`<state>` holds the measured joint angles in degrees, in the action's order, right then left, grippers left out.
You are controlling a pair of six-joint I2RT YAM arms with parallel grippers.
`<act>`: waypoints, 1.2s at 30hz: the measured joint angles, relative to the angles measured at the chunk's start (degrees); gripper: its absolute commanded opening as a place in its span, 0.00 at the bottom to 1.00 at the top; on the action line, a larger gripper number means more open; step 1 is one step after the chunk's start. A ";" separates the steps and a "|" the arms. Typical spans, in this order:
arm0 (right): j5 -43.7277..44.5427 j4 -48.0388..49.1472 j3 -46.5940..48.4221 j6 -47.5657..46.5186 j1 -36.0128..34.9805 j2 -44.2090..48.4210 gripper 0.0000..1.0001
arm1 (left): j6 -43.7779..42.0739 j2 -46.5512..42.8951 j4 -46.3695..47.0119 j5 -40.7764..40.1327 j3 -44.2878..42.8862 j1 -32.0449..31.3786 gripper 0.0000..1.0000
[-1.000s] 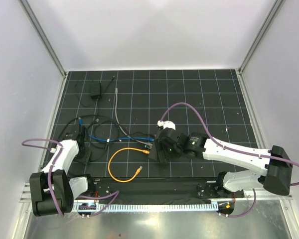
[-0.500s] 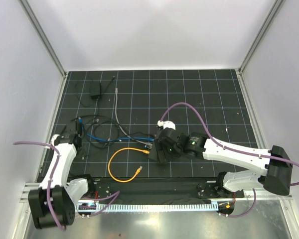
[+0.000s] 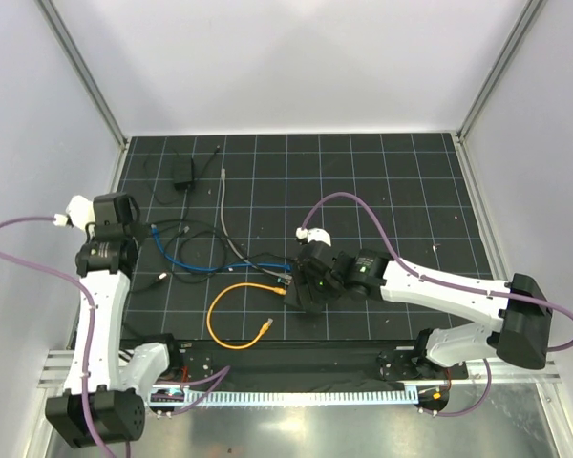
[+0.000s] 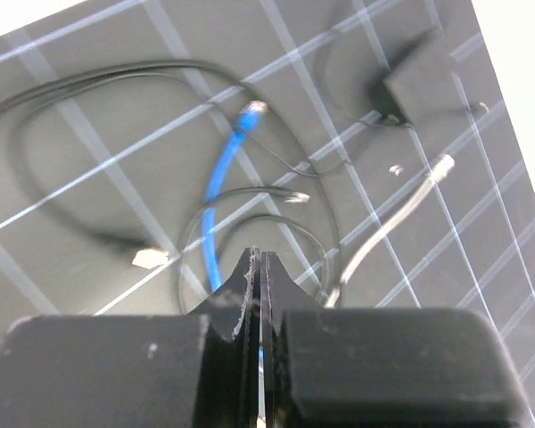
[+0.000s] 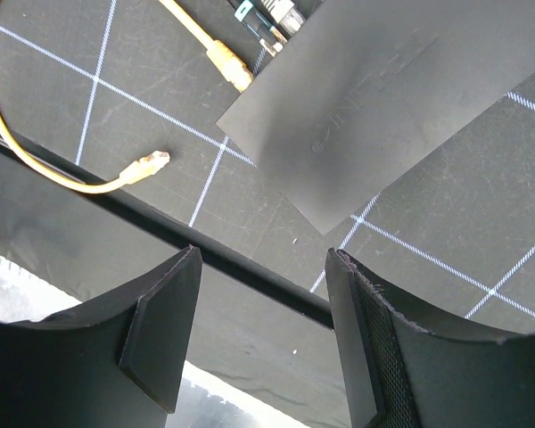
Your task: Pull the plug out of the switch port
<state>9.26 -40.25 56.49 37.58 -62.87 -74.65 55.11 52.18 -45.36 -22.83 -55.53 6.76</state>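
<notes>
**Top external plus both wrist cams: yellow plug at the switch, neither tool on it**

Right wrist cam has my right tool (image 5: pixel 263 259) with its fingers spread apart and nothing between them, hovering over the near corner of the flat black switch box (image 5: pixel 383 98). The yellow plug (image 5: pixel 229 69) butts right up against the switch port (image 5: pixel 248 86) in the box's long edge, close to that corner. Can't tell how deep it's seated, tbh. A couple more plugs (image 5: pixel 276 13) sit just beside it, further along the same edge. The yellow cable (image 3: pixel 210 320) loops round on the gridded worktop (image 3: pixel 363 181), and its loose end (image 5: pixel 149 162) lies apart from the box.

My left tool (image 4: pixel 257 260) is pinched fully together on nothing, up over the left side of the worktop and well apart from the box. Under it are a blue cable (image 4: pixel 216 209) with a free end, thin black leads (image 4: pixel 143 64) and a grey cable (image 4: pixel 383 227). The small black power adapter (image 4: pixel 423 76) sits further back.
</notes>
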 measured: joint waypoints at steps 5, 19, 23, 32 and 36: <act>0.46 -0.37 0.85 0.00 0.00 -0.48 0.66 | -6.27 9.92 7.43 9.01 -4.96 0.00 0.10; 0.50 -0.68 1.27 -0.33 0.00 -2.23 0.66 | -14.86 41.72 14.36 26.49 -14.71 -1.01 0.52; 0.63 -1.16 2.01 -0.59 0.00 -2.23 0.66 | -15.17 44.00 16.06 27.71 -12.68 -1.51 0.52; 0.63 -1.22 2.14 -1.16 0.00 -2.23 0.66 | -18.69 52.15 20.02 28.46 -18.84 -1.84 0.54; 0.66 -1.31 2.14 -1.38 0.00 -2.23 0.66 | -19.80 58.23 19.98 28.46 -24.65 -2.19 0.55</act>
<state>9.91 -41.56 58.63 36.21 -62.87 -76.88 35.31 110.41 -25.39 5.63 -80.18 4.58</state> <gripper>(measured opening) 0.656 0.541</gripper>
